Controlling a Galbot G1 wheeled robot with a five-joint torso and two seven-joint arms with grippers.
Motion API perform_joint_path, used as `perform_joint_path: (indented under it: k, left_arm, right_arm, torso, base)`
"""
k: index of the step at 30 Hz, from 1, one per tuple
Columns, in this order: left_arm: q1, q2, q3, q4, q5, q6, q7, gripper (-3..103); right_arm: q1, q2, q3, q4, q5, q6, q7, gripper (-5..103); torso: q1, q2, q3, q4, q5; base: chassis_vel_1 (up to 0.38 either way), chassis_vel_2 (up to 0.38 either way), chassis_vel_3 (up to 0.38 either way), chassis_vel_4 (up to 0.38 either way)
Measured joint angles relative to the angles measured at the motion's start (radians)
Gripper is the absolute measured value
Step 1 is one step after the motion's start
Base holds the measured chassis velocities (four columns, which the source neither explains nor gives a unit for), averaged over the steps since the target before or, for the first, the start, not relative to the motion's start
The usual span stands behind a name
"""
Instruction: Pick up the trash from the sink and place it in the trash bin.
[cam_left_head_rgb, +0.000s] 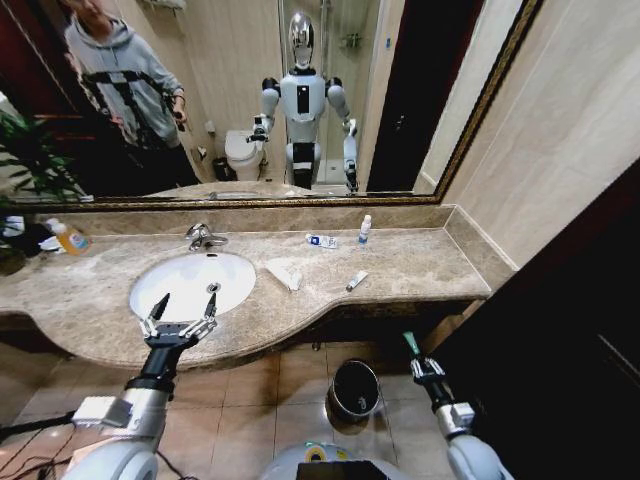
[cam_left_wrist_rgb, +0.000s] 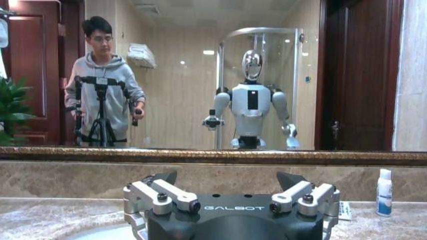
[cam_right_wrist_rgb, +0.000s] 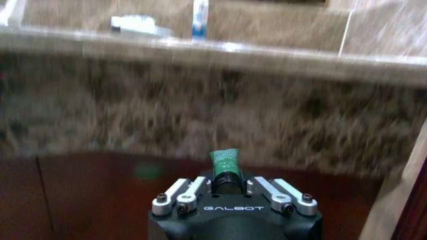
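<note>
Far left on the table (cam_left_head_rgb: 420, 262), an orange soap bottle (cam_left_head_rgb: 68, 237). Next, the sink (cam_left_head_rgb: 185, 275) with its faucet (cam_left_head_rgb: 203, 236) behind. Left tool (cam_left_head_rgb: 178, 326) spread wide and released, poised over the table's front edge just before the sink, gripping nothing. Beside the sink's right rim, a crumpled tissue (cam_left_head_rgb: 284, 272); farther back, a white-and-blue tube (cam_left_head_rgb: 321, 240); then a white sachet (cam_left_head_rgb: 356, 281) near the front and a white-capped bottle (cam_left_head_rgb: 364, 230) standing upright toward the wall. Down on the tiled floor, the bin (cam_left_head_rgb: 354, 389), between the two arms. Right tool (cam_left_head_rgb: 424, 367) low beside the bin, below the table edge, clenched on a small green piece (cam_right_wrist_rgb: 225, 162) poking out past the fingers (cam_right_wrist_rgb: 197, 185).
</note>
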Motion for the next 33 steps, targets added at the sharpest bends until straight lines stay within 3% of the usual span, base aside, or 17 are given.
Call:
perform_joint_path:
  k: [12,21,33]
  left_arm:
    - [0.0,0.0,0.0,0.0,0.0,0.0,0.0,100]
    - [0.0,0.0,0.0,0.0,0.0,0.0,0.0,100]
    - [0.0,0.0,0.0,0.0,0.0,0.0,0.0,100]
  right_arm:
    - [0.158,0.081,-0.102,-0.331,-0.106,0.041,-0.028,21]
    - [0.349,0.198,-0.136,-0.694,-0.303,0.113,-0.053,21]
    - [0.429,0.303,-0.15,-0.809,-0.408,-0.036,-0.084,21]
  torso:
    - [0.0,0.0,0.0,0.0,0.0002]
    - [0.0,0.0,0.0,0.0001,0.0]
    - [0.0,0.0,0.0,-0.0001,0.0002]
  base:
    - [0.0,0.0,0.0,0.0]
    - [0.0,0.0,0.0,0.0]
    - [0.0,0.0,0.0,0.0]
